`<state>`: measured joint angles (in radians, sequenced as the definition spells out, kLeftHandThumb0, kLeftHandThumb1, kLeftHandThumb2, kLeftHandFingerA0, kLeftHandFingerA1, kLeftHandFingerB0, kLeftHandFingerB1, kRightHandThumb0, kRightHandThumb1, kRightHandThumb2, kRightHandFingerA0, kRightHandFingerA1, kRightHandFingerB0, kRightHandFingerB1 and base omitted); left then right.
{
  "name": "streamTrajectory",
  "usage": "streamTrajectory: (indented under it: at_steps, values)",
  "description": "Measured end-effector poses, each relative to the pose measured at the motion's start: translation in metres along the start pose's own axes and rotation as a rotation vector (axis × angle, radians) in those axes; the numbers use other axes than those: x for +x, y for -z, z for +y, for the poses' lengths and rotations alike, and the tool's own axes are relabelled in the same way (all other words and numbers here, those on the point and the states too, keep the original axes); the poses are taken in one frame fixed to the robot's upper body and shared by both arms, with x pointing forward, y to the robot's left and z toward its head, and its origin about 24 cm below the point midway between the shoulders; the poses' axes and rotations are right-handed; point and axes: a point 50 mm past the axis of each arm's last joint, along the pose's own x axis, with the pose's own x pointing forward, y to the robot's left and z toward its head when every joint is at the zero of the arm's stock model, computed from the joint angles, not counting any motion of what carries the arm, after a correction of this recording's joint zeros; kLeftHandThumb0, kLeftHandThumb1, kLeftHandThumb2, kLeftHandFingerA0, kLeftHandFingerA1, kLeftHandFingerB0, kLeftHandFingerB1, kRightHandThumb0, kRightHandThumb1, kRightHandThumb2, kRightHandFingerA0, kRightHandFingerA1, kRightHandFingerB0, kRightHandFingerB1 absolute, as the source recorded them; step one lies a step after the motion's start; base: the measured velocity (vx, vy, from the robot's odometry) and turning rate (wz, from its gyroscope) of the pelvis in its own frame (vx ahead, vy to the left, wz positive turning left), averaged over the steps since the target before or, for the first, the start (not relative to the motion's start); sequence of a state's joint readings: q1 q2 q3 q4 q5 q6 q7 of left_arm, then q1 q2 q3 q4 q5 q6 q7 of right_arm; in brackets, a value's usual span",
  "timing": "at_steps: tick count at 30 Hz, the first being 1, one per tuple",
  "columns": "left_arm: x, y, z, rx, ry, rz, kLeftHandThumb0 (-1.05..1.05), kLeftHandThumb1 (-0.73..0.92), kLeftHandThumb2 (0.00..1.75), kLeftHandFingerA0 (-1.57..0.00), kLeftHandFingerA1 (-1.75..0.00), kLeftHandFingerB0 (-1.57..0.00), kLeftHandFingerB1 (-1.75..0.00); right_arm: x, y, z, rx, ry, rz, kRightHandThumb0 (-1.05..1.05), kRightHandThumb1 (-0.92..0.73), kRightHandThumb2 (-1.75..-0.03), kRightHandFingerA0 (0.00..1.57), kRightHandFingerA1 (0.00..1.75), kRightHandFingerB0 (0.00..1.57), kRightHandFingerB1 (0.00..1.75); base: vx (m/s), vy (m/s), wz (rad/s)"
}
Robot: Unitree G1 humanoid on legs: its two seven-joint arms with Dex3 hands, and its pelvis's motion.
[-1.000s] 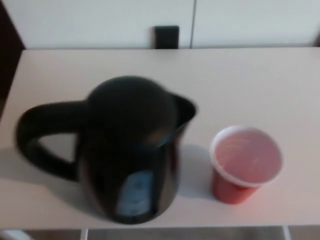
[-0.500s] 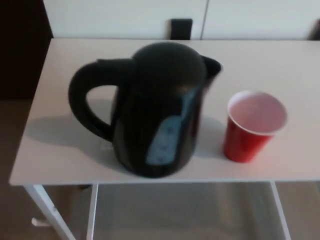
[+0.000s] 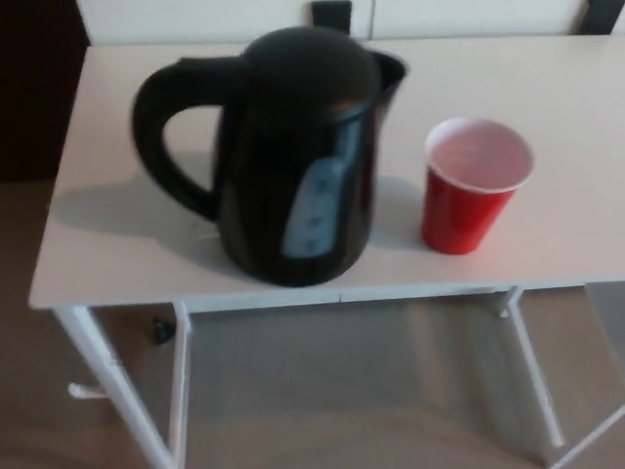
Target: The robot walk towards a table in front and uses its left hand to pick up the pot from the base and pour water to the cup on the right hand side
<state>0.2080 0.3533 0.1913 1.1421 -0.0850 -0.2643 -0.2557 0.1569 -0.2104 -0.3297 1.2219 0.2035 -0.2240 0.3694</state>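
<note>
A black electric pot (image 3: 293, 147) stands upright on the white table (image 3: 117, 254), its handle (image 3: 161, 127) pointing to the picture's left and its spout toward the right. A pale water-level window shows on its front. To its right a red cup (image 3: 474, 186) with a white inside stands upright, apart from the pot. Whether the pot sits on a base I cannot make out. Neither of my hands shows in the head view.
The table's front edge (image 3: 322, 293) runs across the middle of the picture, with white legs (image 3: 107, 381) and brown floor below. A dark block (image 3: 332, 14) sits at the table's far edge against a pale wall.
The whole picture has shifted: the camera now looks from further back and lower, showing the table's front edge, legs and floor. Pot and cup keep their places on the table.
</note>
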Motion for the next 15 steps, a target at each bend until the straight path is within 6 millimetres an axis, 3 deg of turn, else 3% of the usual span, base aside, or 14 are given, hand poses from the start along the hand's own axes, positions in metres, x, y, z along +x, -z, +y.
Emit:
streamTrajectory:
  at_steps: [1, 2, 5, 6, 7, 8, 10, 11, 12, 13, 15]
  values:
    - [-0.0005, -0.0010, 0.0039, 0.001, -0.011, 0.000, -0.44, 0.39, 0.74, -0.55, -0.61, -0.46, -0.51, 0.0002, 0.0010, 0.0018, -0.005, -0.006, 0.002, -0.58, -0.26, -0.64, 0.79, 0.82, 0.46, 0.70, -0.11, 0.174, 0.09]
    - [-0.0007, -0.0015, 0.0053, -0.001, -0.016, -0.002, -0.36, 0.49, 0.54, -0.57, -0.50, -0.52, -0.39, -0.0006, 0.0034, 0.0018, -0.008, -0.006, 0.009, -0.58, -0.26, -0.61, 0.79, 0.82, 0.46, 0.69, -0.09, 0.148, -0.01]
    - [-0.0009, -0.0009, 0.0059, -0.009, -0.019, 0.002, -0.37, 0.48, 0.55, -0.60, -0.50, -0.52, -0.39, -0.0005, 0.0055, 0.0033, -0.010, -0.009, 0.018, -0.56, -0.25, -0.60, 0.79, 0.84, 0.45, 0.69, -0.02, 0.084, 0.08]
    - [-0.0008, -0.0010, 0.0058, -0.010, -0.019, 0.001, -0.38, 0.48, 0.54, -0.60, -0.51, -0.52, -0.39, -0.0004, 0.0049, 0.0029, -0.010, -0.008, 0.016, -0.59, -0.16, -0.74, 0.79, 0.85, 0.46, 0.71, 0.00, 0.000, 0.00]
    - [-0.0008, -0.0009, 0.0058, -0.011, -0.019, 0.002, -0.38, 0.48, 0.54, -0.60, -0.51, -0.52, -0.39, -0.0004, 0.0040, 0.0024, -0.010, -0.006, 0.013, -0.59, -0.16, -0.74, 0.79, 0.85, 0.46, 0.71, -0.01, -0.014, 0.09]
    - [-0.0006, -0.0010, 0.0057, -0.012, -0.019, 0.002, -0.45, 0.40, 0.76, -0.56, -0.60, -0.44, -0.50, -0.0003, 0.0037, 0.0022, -0.011, -0.006, 0.013, -0.62, -0.25, -0.63, 0.81, 0.82, 0.48, 0.71, 0.00, 0.000, 0.00]
    - [-0.0004, -0.0013, 0.0051, -0.012, -0.017, 0.001, -0.45, 0.39, 0.75, -0.56, -0.60, -0.46, -0.51, 0.0001, 0.0030, 0.0028, -0.017, -0.006, 0.011, -0.62, -0.27, -0.63, 0.79, 0.82, 0.47, 0.70, -0.01, -0.044, 0.05]
    - [-0.0003, -0.0015, 0.0046, -0.011, -0.016, 0.000, -0.37, 0.49, 0.55, -0.59, -0.48, -0.53, -0.39, 0.0003, 0.0027, 0.0030, -0.022, -0.006, 0.011, -0.63, -0.28, -0.64, 0.80, 0.82, 0.48, 0.70, -0.02, -0.095, 0.08]
    - [-0.0003, -0.0013, 0.0043, -0.011, -0.015, 0.000, -0.37, 0.49, 0.55, -0.59, -0.48, -0.53, -0.39, 0.0002, 0.0029, 0.0030, -0.027, -0.006, 0.012, -0.63, -0.28, -0.64, 0.80, 0.82, 0.48, 0.70, -0.03, -0.089, 0.11]
    - [-0.0005, -0.0009, 0.0039, -0.012, -0.013, 0.000, -0.36, 0.50, 0.55, -0.59, -0.50, -0.53, -0.39, 0.0001, 0.0033, 0.0031, -0.033, -0.006, 0.014, -0.62, -0.18, -0.77, 0.78, 0.84, 0.50, 0.71, -0.01, -0.087, 0.02]
    - [-0.0006, -0.0002, 0.0033, -0.013, -0.012, 0.001, -0.36, 0.50, 0.55, -0.58, -0.49, -0.53, -0.39, 0.0000, 0.0034, 0.0031, -0.043, -0.004, 0.016, -0.62, -0.18, -0.77, 0.78, 0.83, 0.51, 0.71, 0.00, 0.000, 0.00]
